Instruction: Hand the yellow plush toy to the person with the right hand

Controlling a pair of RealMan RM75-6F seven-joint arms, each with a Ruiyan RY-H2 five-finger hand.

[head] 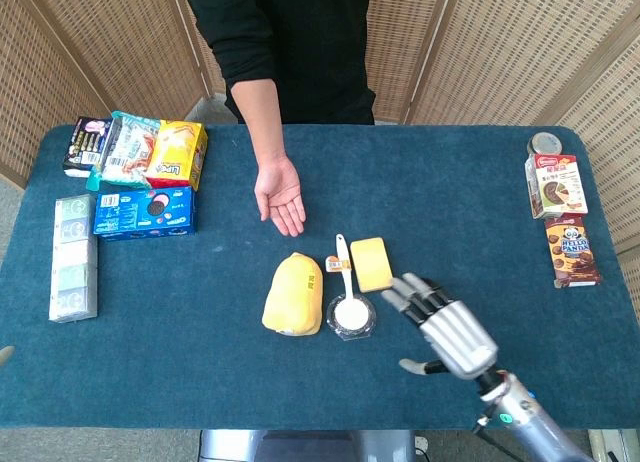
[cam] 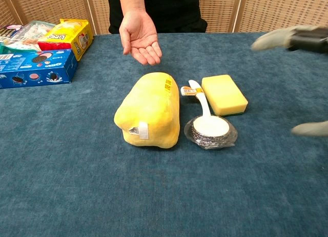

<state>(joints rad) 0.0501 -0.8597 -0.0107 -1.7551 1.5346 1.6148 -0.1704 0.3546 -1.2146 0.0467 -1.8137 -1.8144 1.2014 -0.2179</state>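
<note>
The yellow plush toy (head: 294,294) (cam: 149,110) lies on the blue table near its middle, a white tag on its near end. The person's open palm (head: 281,193) (cam: 139,37) waits just beyond it. My right hand (head: 443,327) hovers open to the right of the toy, fingers spread, past the white scoop; it touches nothing. In the chest view only blurred fingertips (cam: 287,38) show at the right edge. My left hand is out of both views but for a fingertip at the head view's left edge.
A white scoop on a steel scourer (head: 350,314) (cam: 210,128) and a yellow sponge (head: 371,263) (cam: 223,95) lie right of the toy. Snack packs and a blue cookie box (head: 144,210) fill the far left; chocolate boxes (head: 571,248) stand at the right edge.
</note>
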